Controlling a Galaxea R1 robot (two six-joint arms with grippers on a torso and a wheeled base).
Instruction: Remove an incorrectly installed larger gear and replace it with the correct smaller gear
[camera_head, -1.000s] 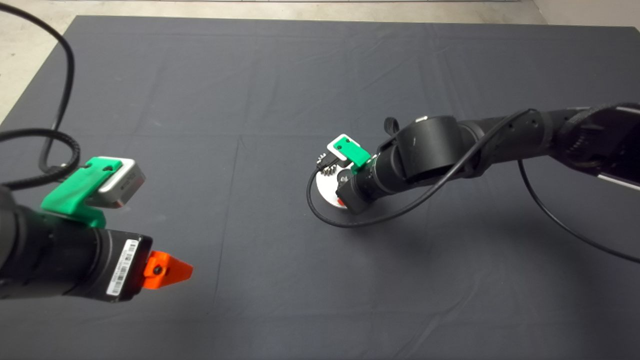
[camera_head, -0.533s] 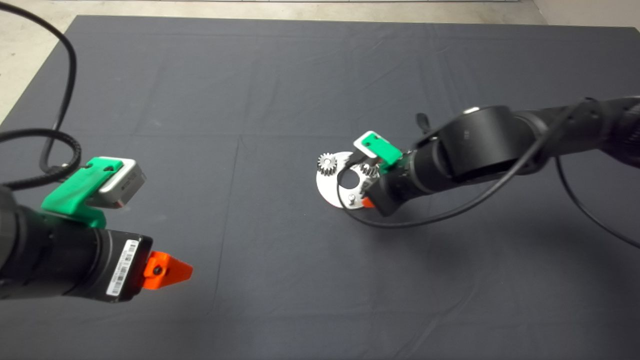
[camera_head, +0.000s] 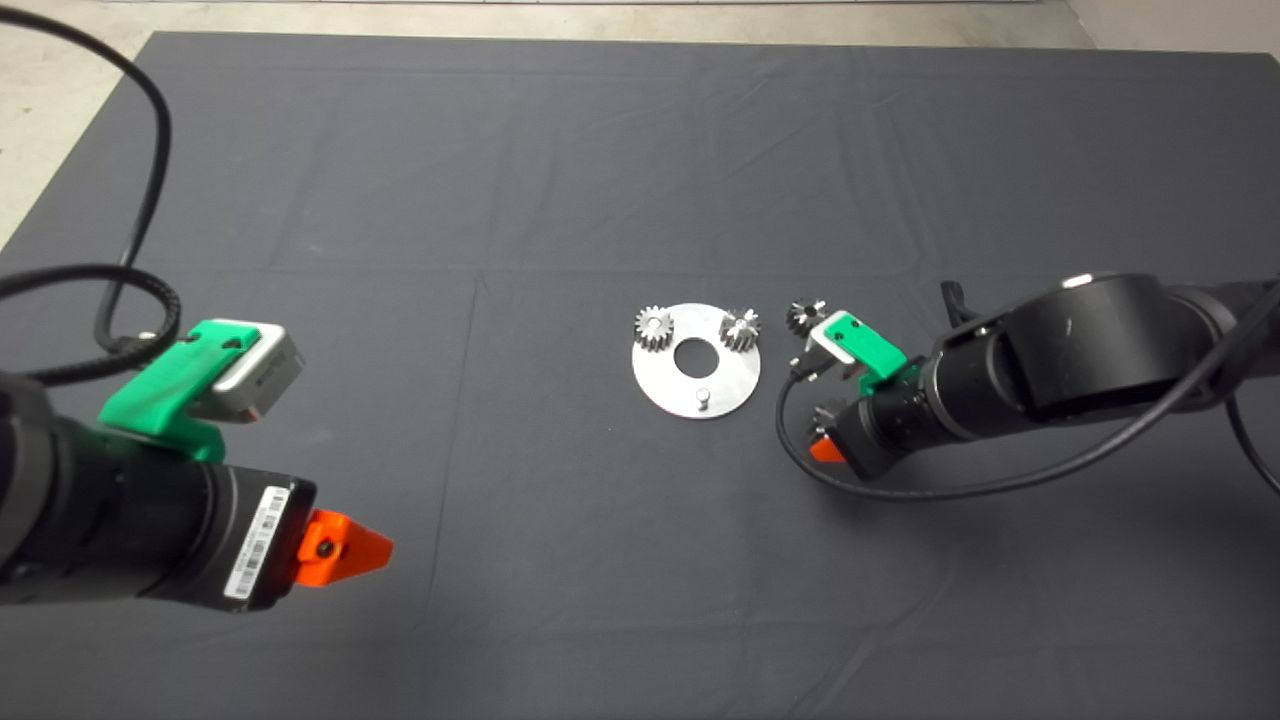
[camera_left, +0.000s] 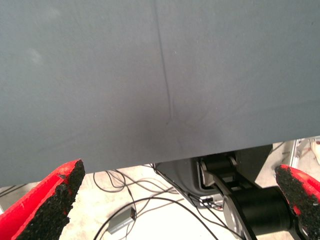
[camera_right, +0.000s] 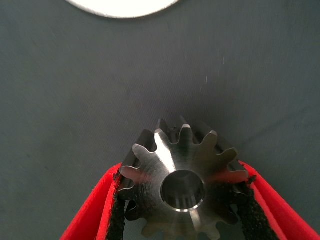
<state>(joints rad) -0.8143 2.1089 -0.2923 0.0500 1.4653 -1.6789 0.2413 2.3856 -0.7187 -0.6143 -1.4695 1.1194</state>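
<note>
The larger gear (camera_right: 182, 182) sits pinched between our right gripper (camera_head: 822, 446) pads, off the round plate (camera_head: 672, 385). Going left to right: our left gripper (camera_head: 345, 547) waits at the mat's (camera_head: 560, 170) near left edge, fingers spread wide; the plate carries two silver gears (camera_head: 653, 327) and a bare pin (camera_head: 703, 398); the smaller gear (camera_head: 802, 316) lies just right of it; then our right gripper, near the mat

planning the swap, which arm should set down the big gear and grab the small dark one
Right. The right gripper already clamps the larger dark grey steel gear, beside the small dark open-bore gear and round silver plate. The left gripper is open, far across the mat.
</note>
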